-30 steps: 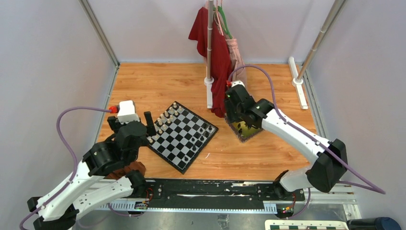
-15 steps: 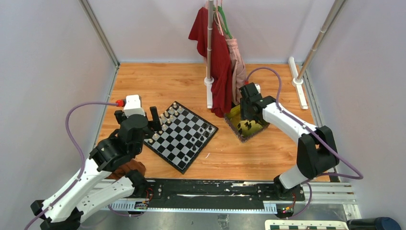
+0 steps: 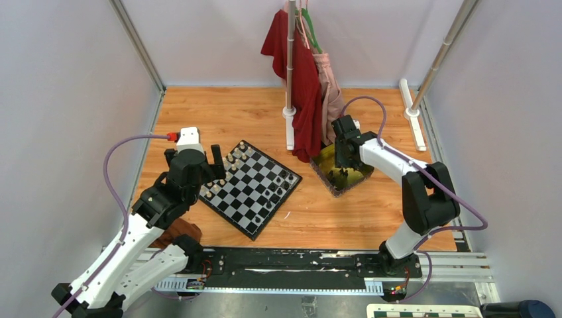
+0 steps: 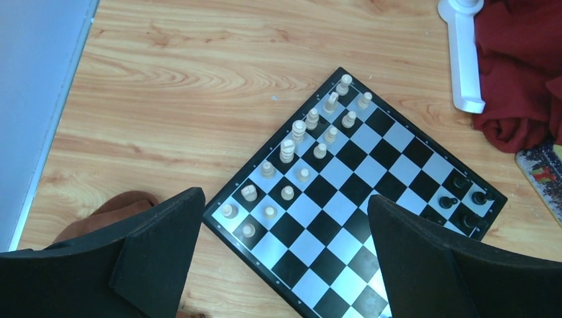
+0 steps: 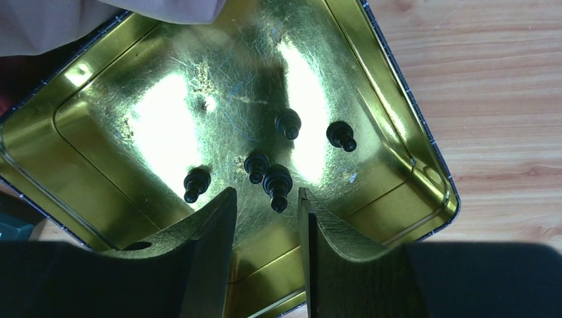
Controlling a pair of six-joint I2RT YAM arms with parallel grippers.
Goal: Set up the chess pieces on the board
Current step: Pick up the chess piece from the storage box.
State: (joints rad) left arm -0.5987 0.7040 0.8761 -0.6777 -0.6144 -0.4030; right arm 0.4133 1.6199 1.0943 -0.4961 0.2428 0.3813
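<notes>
Five black pieces (image 5: 277, 185) sit loose in the gold tray (image 5: 391, 112), apparently upright on their bases and apart from each other. A pale cloth (image 5: 99, 20) overhangs one corner of it. Expect them to be light, hard and smooth, likely to tip or skid on the shiny metal if nudged, so take one squarely across its narrow stem rather than by the round base. Your right gripper (image 5: 265, 199) hangs just above them, jaws apart with nothing between, and one piece lies just ahead of the gap. On the board (image 4: 358, 192), cream pieces (image 4: 291, 149) stand along one edge, with a few more black ones at the opposite corner. The left gripper (image 4: 285, 197) hovers above, jaws wide and empty.
</notes>
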